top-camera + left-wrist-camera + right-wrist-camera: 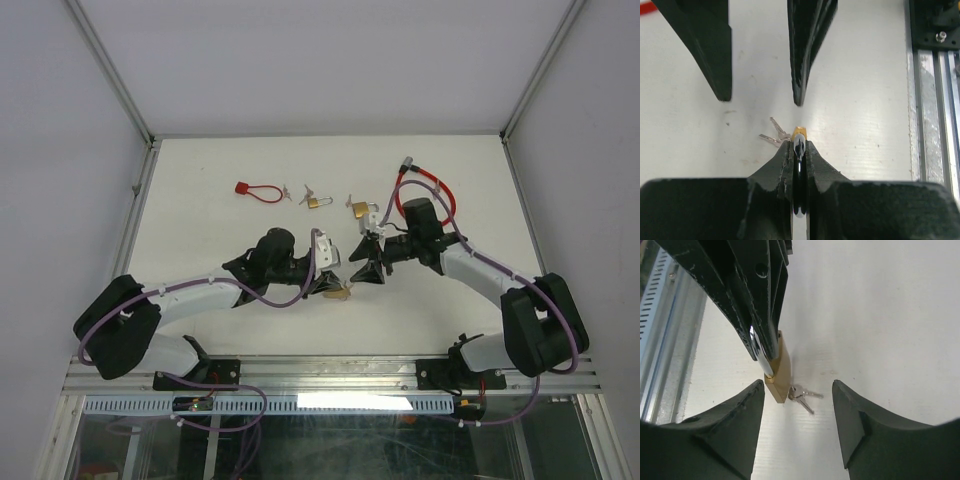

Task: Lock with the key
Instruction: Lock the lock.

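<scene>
Left claw point(799, 145) is clamping the brass padlock point(779, 367) by its upper end, toward 6 o'clock on the worktop point(220, 165), with the keys point(802, 395) dangling at its base. Right claw point(798, 387) is gaping, straddling them from 1 o'clock. The next move is probably closing on the seated key and turning it (shackle hidden). Spare locks point(314, 202) are lying at 12 o'clock, and white panels point(300, 60) are enclosing everything.
</scene>
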Available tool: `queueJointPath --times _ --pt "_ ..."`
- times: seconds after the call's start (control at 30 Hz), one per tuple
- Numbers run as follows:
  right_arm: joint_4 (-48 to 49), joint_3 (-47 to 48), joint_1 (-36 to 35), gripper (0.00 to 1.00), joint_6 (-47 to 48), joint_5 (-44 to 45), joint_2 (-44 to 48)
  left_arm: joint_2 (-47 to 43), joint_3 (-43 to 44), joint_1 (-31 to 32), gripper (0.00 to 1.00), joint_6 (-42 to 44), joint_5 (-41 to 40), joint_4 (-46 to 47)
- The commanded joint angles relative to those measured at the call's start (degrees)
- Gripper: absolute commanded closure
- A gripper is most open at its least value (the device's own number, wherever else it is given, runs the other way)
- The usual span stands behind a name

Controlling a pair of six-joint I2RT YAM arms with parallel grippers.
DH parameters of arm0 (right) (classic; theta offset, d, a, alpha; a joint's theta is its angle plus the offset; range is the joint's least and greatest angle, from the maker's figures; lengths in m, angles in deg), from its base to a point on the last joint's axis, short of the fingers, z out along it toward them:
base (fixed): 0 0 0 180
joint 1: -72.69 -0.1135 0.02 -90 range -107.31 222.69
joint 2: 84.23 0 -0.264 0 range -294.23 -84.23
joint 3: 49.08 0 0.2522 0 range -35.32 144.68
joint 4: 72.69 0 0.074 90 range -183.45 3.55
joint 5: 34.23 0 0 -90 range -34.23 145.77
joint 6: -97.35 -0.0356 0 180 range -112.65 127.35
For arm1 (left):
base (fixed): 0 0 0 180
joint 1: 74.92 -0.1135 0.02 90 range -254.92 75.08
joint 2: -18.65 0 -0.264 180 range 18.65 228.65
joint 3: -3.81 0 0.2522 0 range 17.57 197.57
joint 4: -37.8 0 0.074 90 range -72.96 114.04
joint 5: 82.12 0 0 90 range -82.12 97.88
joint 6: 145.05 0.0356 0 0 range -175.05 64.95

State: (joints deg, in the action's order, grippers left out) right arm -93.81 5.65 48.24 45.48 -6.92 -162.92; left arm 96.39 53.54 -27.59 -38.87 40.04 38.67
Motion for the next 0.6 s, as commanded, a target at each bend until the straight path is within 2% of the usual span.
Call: queueJointPath --times 0.0,0.13,0.27,0.43,0.57 --pt "-7.53 2.46 0.8 0.4 8.75 2.13 2.87 -0.68 4.18 0.81 1.0 7.37 0.5 -3.13" --pt "-10.49 1.99 0.88 0.4 13.62 -1.58 3.66 0.94 5.42 0.74 1.0 7.66 0.96 -3.94" --pt "-9.23 -0.09 -0.05 0.4 16.27 -4.15 2.37 3.67 7.6 0.45 1.0 7.19 1.96 -4.01" --pt "-4.77 -0.09 -1.18 0.4 11.44 0.25 0.34 8.4 11.08 0.06 1.0 6.75 3.13 -4.8" --pt "-4.06 -0.12 -1.76 0.4 11.19 4.66 0.13 9.42 12.44 -0.46 1.0 6.49 3.91 -5.12"
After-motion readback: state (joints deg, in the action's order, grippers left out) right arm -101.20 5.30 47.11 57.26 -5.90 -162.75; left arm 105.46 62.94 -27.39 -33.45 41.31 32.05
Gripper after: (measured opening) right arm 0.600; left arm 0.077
